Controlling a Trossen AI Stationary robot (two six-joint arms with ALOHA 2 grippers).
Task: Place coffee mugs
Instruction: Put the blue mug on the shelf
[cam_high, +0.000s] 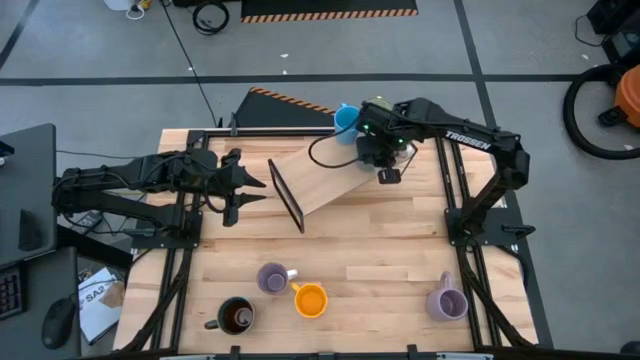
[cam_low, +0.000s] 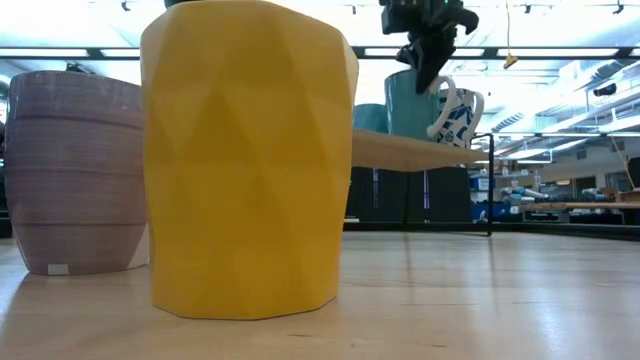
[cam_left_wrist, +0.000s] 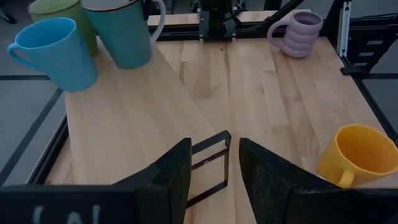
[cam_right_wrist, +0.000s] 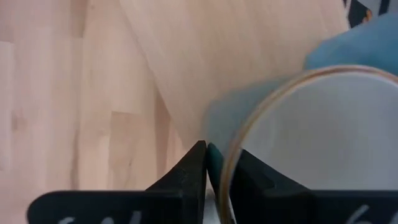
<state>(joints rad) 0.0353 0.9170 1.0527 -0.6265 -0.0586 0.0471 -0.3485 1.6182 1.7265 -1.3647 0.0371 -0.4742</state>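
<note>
A raised wooden shelf board (cam_high: 320, 180) lies aslant at the table's far middle. At its far end stand a blue mug (cam_high: 347, 118) and a green mug (cam_left_wrist: 59, 9), plus a teal mug (cam_left_wrist: 121, 34) with a white inside and white handle. My right gripper (cam_high: 385, 150) hangs over the teal mug, shut on it. My left gripper (cam_high: 245, 185) hovers open off the board's left end. Near the table's near edge stand a lavender mug (cam_high: 272, 277), an orange mug (cam_high: 310, 299), a dark mug with brown inside (cam_high: 237, 316) and a second lavender mug (cam_high: 447, 302). My right gripper (cam_right_wrist: 216, 152) pinches the teal mug's rim wall (cam_right_wrist: 214, 163), one finger (cam_right_wrist: 194, 168) outside the mug and the other finger (cam_right_wrist: 245, 180) inside it. The fingers come from above, pointing down. The mug (cam_low: 410, 100) is about upright with its base at the shelf board.
The shelf's black frame (cam_left_wrist: 208, 162) stands just ahead of my left fingers. Black rails run along the table's left and right sides. Bare wood lies between the shelf and the row of mugs at the near edge.
</note>
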